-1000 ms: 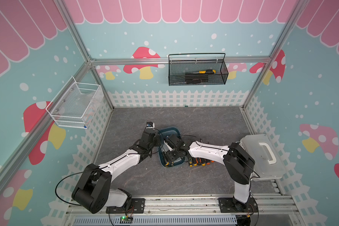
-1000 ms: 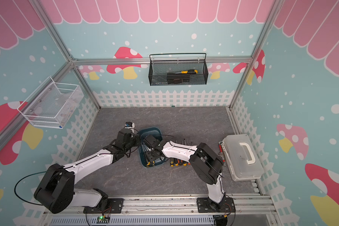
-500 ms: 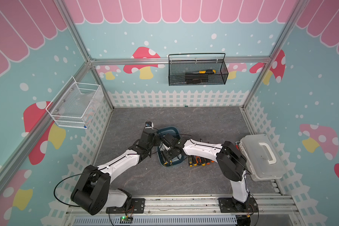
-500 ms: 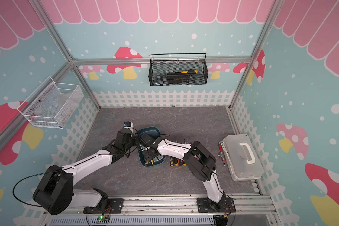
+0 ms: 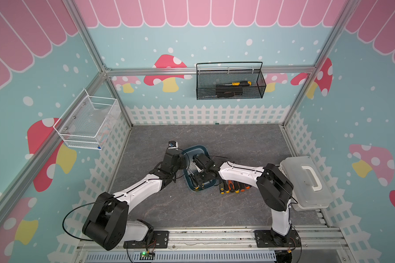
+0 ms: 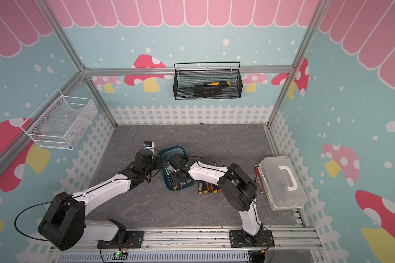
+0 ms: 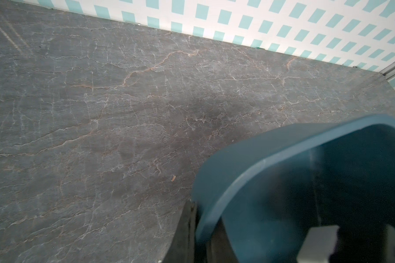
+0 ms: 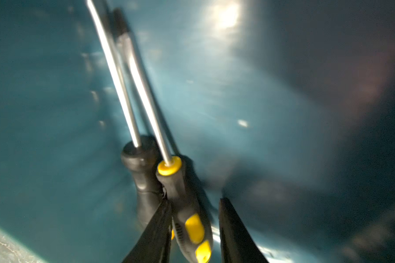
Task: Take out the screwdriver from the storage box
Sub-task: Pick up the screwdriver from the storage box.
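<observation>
Storage box (image 5: 197, 147) sits mid-table, long axis running roughly front to back, slightly skewed. Screwdriver (image 8: 169, 167) with the black-and-yellow handle lies inside on the box floor, along that long axis. Its handle is at the near end by the robot's base, yellow showing in a top view (image 5: 195, 187), and its shaft points at the far end, toward the back wall. A second, dark-handled screwdriver (image 8: 141, 164) lies touching it, nearly parallel. Right gripper (image 8: 194, 201) is down in the box with its jaws part open, straddling the yellow handle – one finger (image 8: 156, 225) is against the handle and the other stands clear with a gap, so no grip. Left gripper (image 5: 184, 159) is clamped tight on the box rim (image 7: 260, 154) – one finger outside the wall. A row of loose screwdrivers (image 5: 234, 186) lies on the table just beside the box.
</observation>
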